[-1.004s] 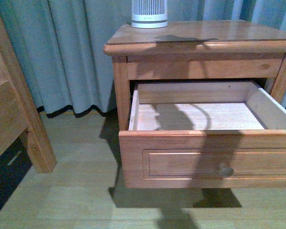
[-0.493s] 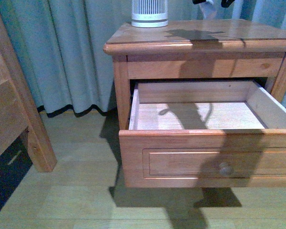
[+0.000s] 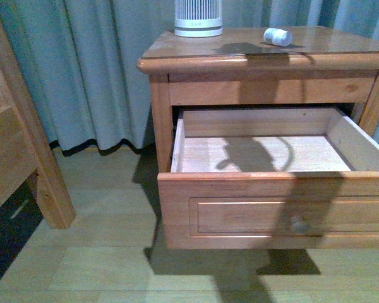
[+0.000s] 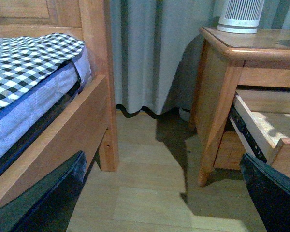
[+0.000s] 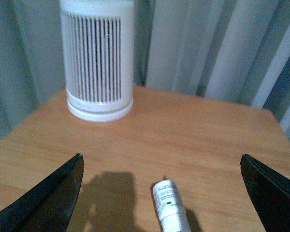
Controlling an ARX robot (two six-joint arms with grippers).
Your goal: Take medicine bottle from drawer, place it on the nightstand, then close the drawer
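The small white medicine bottle (image 3: pixel 278 36) lies on its side on the nightstand (image 3: pixel 196 60) top, right of the ribbed appliance. In the right wrist view the medicine bottle (image 5: pixel 171 206) lies on the wood between the two open jaws of my right gripper (image 5: pixel 162 193), which is above it and not touching it. The drawer (image 3: pixel 271 211) stands pulled out, its pale interior bare, knob (image 3: pixel 298 224) at the front. My left gripper (image 4: pixel 166 193) is open and empty, low over the floor beside the nightstand (image 4: pixel 222 96). Neither gripper shows in the front view.
A tall white ribbed appliance (image 3: pixel 198 17) stands at the back left of the nightstand top and shows in the right wrist view (image 5: pixel 97 63). A wooden bed frame (image 4: pixel 63 130) with a checked cover stands to the left. Grey curtains (image 3: pixel 95 69) hang behind.
The bottle, held in the air above the nightstand half a second ago, now lies on its top. The gripper that held it has left the front view.
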